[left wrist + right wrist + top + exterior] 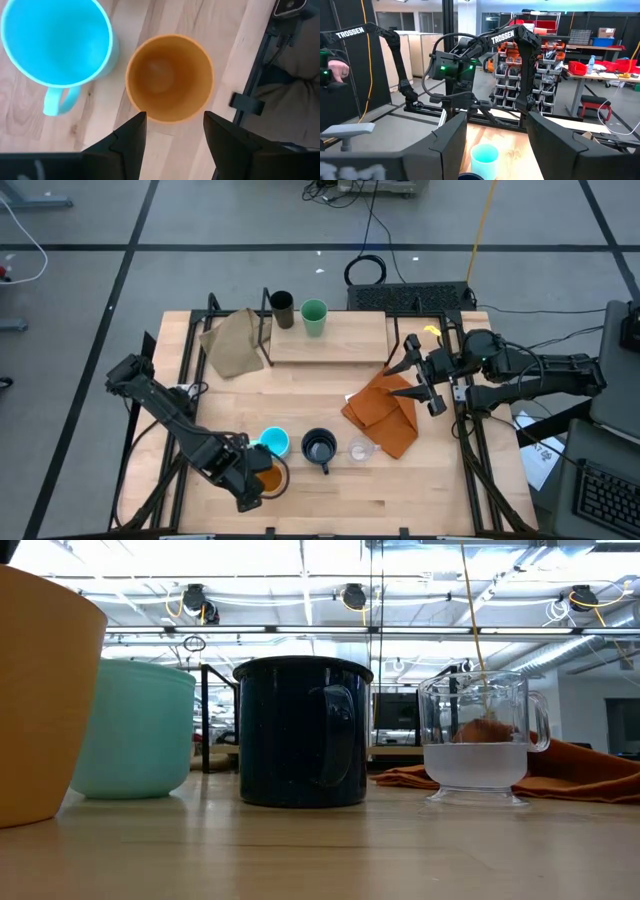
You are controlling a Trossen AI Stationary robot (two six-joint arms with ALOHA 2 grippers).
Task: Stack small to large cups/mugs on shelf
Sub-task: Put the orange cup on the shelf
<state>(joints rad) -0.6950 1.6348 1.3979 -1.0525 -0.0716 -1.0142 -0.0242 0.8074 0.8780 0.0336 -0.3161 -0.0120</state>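
Since the left claw (172, 130) hangs open and empty right above the upright orange cup (170, 77) at the counter's (300, 380) seven o'clock corner, we judge it nearer than the right claw (420, 380), open at three o'clock; shelf (330, 340) lies toward twelve.

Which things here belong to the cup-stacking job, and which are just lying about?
Part of the job:
- brown cup and green cup, on the shelf
- orange cup, below the open left gripper
- light blue mug
- navy mug
- clear cup

Lying about:
- orange cloth
- tan cloth
- right gripper, waiting over the table's right side
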